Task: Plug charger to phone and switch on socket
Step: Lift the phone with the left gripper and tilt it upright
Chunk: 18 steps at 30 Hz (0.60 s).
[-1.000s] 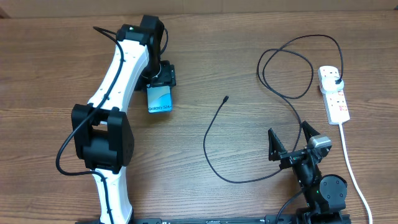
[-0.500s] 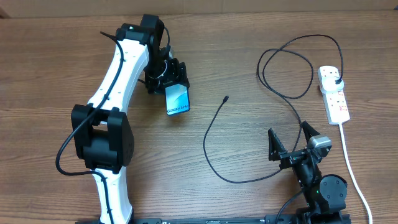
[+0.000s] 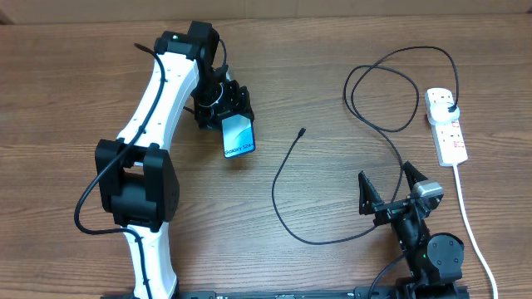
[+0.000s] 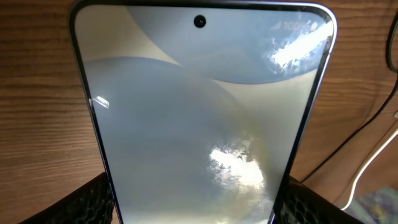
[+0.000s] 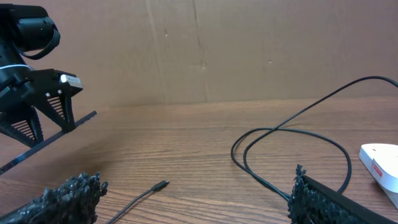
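My left gripper (image 3: 226, 110) is shut on the phone (image 3: 238, 137), whose blue lit screen faces up above the table's upper left. In the left wrist view the phone (image 4: 199, 112) fills the frame, with a black finger (image 4: 93, 200) against each long edge. The right wrist view shows the phone (image 5: 53, 138) edge-on and tilted, off the wood. The charger's thin black cable (image 3: 279, 164) lies loose, its tip (image 3: 302, 131) right of the phone and its plug (image 3: 450, 109) in the white socket (image 3: 446, 129). My right gripper (image 3: 386, 176) stands open near the front edge, empty, with the tip (image 5: 160, 185) ahead of it.
The socket's thick white cord (image 3: 470, 228) runs down the right side to the front edge. Loops of black cable (image 3: 382, 91) lie between the tip and the socket. A cardboard wall (image 5: 249, 50) stands behind the table.
My left gripper has carried the phone to the right, toward the cable tip, and turned it a little. The right arm, cable and socket have not moved.
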Motion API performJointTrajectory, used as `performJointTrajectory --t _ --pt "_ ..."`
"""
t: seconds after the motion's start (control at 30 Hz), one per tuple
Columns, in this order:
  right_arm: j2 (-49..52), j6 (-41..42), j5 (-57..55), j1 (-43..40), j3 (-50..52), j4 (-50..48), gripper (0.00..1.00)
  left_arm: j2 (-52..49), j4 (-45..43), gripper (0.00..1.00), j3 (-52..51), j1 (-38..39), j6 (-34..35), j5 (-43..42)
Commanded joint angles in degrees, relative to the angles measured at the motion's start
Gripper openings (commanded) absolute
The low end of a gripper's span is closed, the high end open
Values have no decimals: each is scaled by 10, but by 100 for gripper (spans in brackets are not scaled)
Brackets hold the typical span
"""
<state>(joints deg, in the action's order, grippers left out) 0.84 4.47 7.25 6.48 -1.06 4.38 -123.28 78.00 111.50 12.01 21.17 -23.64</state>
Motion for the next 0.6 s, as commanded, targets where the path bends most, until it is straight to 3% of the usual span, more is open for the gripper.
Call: performJointTrajectory --t 0.0,0.3,0.57 --pt "-6 0 -3 3 6 -2 100 1 -1 68 16 0 51 -17" --pt "-6 0 -3 3 6 -2 100 1 4 70 16 0 174 -20" --pt "-6 0 -3 3 6 -2 100 1 28 70 16 0 191 -78"
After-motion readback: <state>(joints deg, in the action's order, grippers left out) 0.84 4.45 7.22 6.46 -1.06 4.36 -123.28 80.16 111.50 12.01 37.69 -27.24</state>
